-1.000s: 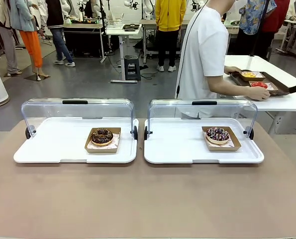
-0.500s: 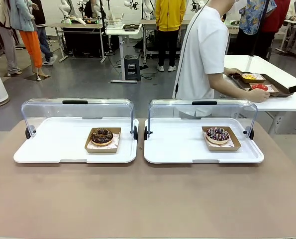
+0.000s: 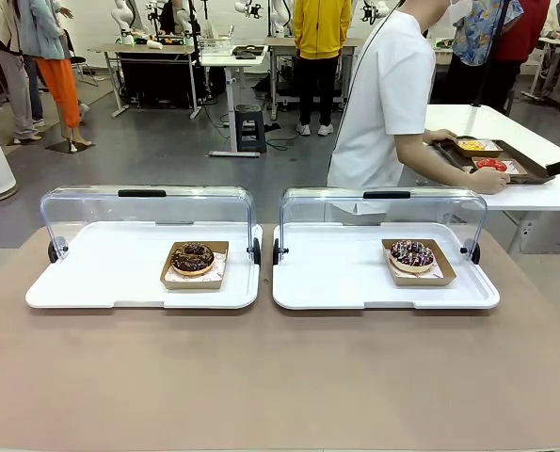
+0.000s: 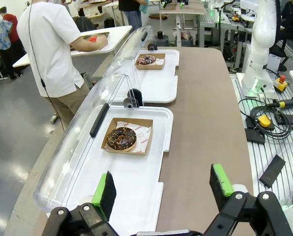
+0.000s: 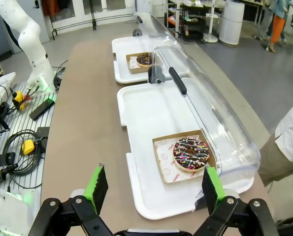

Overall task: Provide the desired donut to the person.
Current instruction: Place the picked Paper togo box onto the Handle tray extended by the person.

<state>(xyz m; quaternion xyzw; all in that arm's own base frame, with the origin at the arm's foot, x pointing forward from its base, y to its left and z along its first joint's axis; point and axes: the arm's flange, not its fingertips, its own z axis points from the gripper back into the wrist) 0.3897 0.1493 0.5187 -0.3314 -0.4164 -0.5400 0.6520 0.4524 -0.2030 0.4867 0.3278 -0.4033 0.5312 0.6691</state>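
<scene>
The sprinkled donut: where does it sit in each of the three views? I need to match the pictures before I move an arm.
Front view: sprinkled donut right of middle, in its cardboard tray at the right of the right-hand white tray.
Left wrist view: top middle, on the farther white tray.
Right wrist view: lower right of middle, close by.
Shared landmark: the black handle on the clear cover behind it.

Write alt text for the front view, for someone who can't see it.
Two white trays with raised clear lids sit side by side on a tan table, a chocolate donut in one, a sprinkled donut in the other. Behind them, the person is turned toward a side table.
</scene>
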